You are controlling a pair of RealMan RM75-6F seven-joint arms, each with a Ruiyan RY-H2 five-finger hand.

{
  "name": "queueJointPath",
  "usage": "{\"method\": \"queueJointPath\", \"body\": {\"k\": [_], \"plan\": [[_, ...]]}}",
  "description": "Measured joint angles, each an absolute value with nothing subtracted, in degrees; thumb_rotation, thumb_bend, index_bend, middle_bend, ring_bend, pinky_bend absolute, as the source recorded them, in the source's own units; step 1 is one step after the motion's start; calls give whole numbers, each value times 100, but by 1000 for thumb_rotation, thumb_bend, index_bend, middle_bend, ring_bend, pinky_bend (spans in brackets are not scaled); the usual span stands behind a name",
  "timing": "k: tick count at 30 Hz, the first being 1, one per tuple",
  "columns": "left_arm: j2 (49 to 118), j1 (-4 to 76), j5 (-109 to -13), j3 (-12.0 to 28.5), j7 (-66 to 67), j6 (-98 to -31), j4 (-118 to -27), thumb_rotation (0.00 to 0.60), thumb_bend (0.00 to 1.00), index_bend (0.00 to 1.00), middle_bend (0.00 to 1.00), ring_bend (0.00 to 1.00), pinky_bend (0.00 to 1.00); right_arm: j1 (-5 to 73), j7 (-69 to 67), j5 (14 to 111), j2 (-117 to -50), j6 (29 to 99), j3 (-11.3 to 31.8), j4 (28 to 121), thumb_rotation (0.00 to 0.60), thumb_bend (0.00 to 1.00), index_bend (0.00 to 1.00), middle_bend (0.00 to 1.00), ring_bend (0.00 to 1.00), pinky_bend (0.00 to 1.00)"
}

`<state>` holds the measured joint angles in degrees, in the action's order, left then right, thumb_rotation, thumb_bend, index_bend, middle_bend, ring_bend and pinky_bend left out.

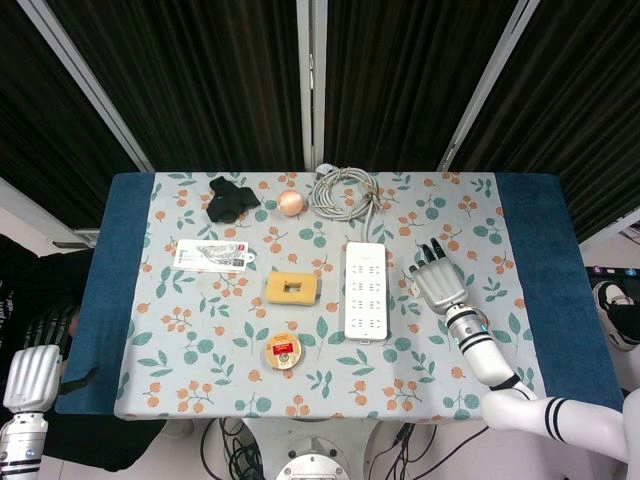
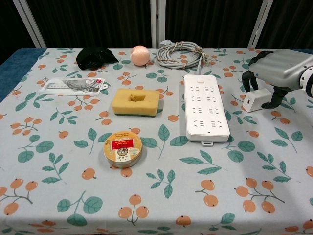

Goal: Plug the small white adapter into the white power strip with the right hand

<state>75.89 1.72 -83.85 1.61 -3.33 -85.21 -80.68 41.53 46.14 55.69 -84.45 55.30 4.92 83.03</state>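
Observation:
The white power strip (image 1: 366,290) (image 2: 205,107) lies lengthwise at centre right of the floral tablecloth, sockets facing up. Just to its right, the small white adapter (image 2: 255,100) rests on the cloth. In the head view only a sliver of the adapter (image 1: 409,283) shows from under the hand. My right hand (image 1: 440,283) (image 2: 279,71) hovers over the adapter with fingers arched down behind it and the thumb by its right end. No firm grip shows. My left hand (image 1: 30,372) hangs off the table's near left corner with its fingers apart, holding nothing.
A yellow sponge (image 2: 136,102) and a round tin (image 2: 122,147) lie left of the strip. At the back are a coiled grey cable (image 2: 181,53), a pink ball (image 2: 140,55) and a black cloth (image 2: 95,55). A flat packet (image 2: 73,85) lies far left.

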Motion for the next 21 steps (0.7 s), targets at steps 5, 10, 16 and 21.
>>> {"method": "queueJointPath", "body": {"k": [5, 10, 16, 21], "plan": [[7600, 166, -8373, 158, -348, -8512, -8057, 600, 137, 62, 31, 0, 0, 4221, 4738, 5535, -8493, 5530, 451, 8234, 600, 144, 430, 405, 93, 0], [7613, 154, -8366, 158, -374, -8517, -8036, 600, 137, 62, 31, 0, 0, 4277, 4744, 5508, -8580, 5503, 440, 8133, 600, 179, 463, 426, 117, 0], [7620, 149, -8365, 153, -398, -8510, -8017, 600, 136, 63, 31, 0, 0, 4306, 4570, 5527, -8698, 5464, 455, 7972, 600, 296, 604, 514, 218, 0], [7611, 143, -8365, 157, -400, -8521, -8022, 600, 136, 63, 31, 0, 0, 4250, 4102, 5690, -8726, 5519, 521, 7927, 600, 365, 729, 595, 312, 0]]}}
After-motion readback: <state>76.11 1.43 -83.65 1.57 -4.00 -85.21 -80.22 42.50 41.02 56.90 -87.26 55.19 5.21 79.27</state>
